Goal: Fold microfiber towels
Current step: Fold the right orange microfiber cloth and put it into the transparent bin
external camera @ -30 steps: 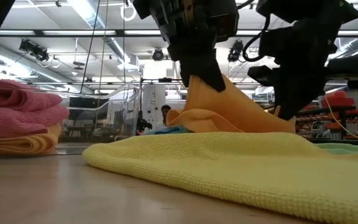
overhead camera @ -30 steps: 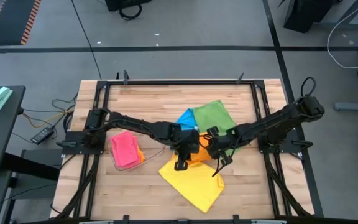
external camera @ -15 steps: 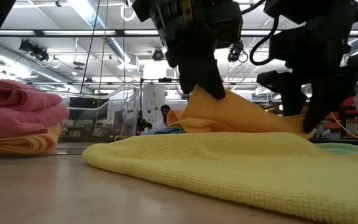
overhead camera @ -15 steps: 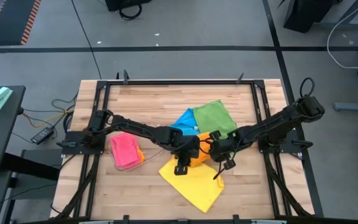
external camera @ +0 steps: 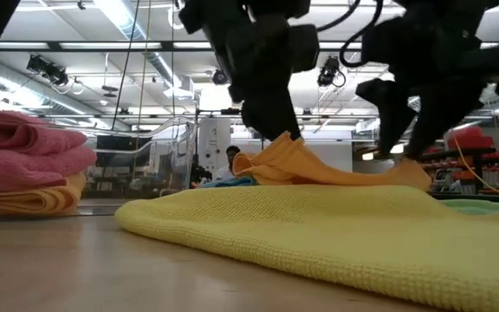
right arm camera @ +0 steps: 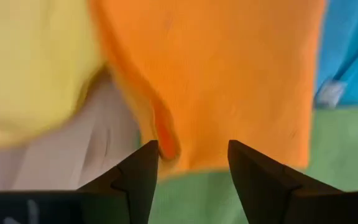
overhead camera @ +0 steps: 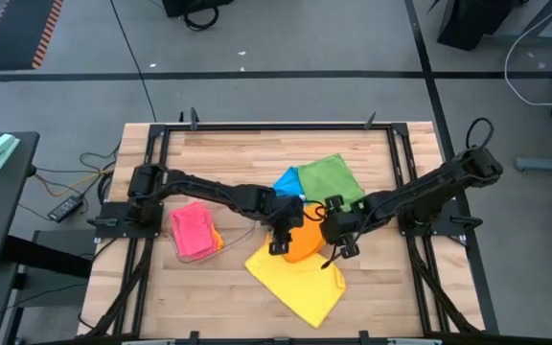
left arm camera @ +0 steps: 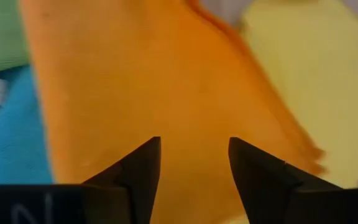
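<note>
Orange towel (overhead camera: 302, 241): table centre, lying partly on the yellow towel (overhead camera: 297, 281), which spreads toward 6 o'clock. Blue towel (overhead camera: 287, 182) and green towel (overhead camera: 331, 179): just beyond it, at 12 and 1 o'clock. Pink towel (overhead camera: 192, 230): folded, well apart at 9 o'clock.

Left gripper (overhead camera: 279, 244): above the orange towel's 9 o'clock edge, fingers (left arm camera: 140, 171) parted, nothing between them.

Right gripper (overhead camera: 338, 247): above its 3 o'clock edge, fingers (right arm camera: 139, 175) likewise spread, holding nothing.
</note>
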Motion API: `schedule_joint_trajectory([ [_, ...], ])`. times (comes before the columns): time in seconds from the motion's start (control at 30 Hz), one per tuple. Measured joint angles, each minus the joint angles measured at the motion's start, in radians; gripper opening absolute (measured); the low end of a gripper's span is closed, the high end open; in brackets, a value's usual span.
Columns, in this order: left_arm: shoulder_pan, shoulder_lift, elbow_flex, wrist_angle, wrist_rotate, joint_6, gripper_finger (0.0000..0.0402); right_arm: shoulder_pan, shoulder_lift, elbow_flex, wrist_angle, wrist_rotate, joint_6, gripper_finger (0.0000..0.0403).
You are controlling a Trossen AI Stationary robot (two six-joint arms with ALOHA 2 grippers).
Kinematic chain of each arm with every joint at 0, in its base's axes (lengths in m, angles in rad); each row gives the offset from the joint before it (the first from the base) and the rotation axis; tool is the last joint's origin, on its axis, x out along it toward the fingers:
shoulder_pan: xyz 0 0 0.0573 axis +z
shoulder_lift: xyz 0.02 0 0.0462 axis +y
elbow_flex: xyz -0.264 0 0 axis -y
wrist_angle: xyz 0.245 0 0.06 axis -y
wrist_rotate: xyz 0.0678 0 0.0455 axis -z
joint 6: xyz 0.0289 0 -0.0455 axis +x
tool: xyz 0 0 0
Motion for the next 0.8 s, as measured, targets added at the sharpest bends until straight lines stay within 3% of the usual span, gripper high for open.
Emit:
schedule_joint_trajectory([
  [0.3, 0.051, -0.001, -0.087, -0.018, -0.029, -0.017, 0.0147, -0.056, -0.081, 0.015, -0.046, -0.064, -0.011, 0.0200],
  [0.43, 0.052, -0.001, -0.087, -0.020, -0.026, 0.007, 0.0132, -0.090, -0.115, -0.003, 0.012, -0.001, -0.057, 0.0200],
  [0.53, 0.054, -0.011, -0.077, -0.029, -0.023, 0.017, 0.0126, -0.167, -0.105, -0.044, 0.114, -0.020, -0.085, 0.0200],
  [0.67, 0.066, -0.062, -0.063, -0.025, -0.023, 0.029, 0.0135, -0.292, -0.087, -0.092, 0.228, -0.148, -0.120, 0.0200],
  [0.8, 0.095, -0.067, -0.064, -0.052, -0.020, -0.008, 0.0176, -0.379, -0.047, -0.093, 0.237, -0.222, -0.193, 0.0200],
])
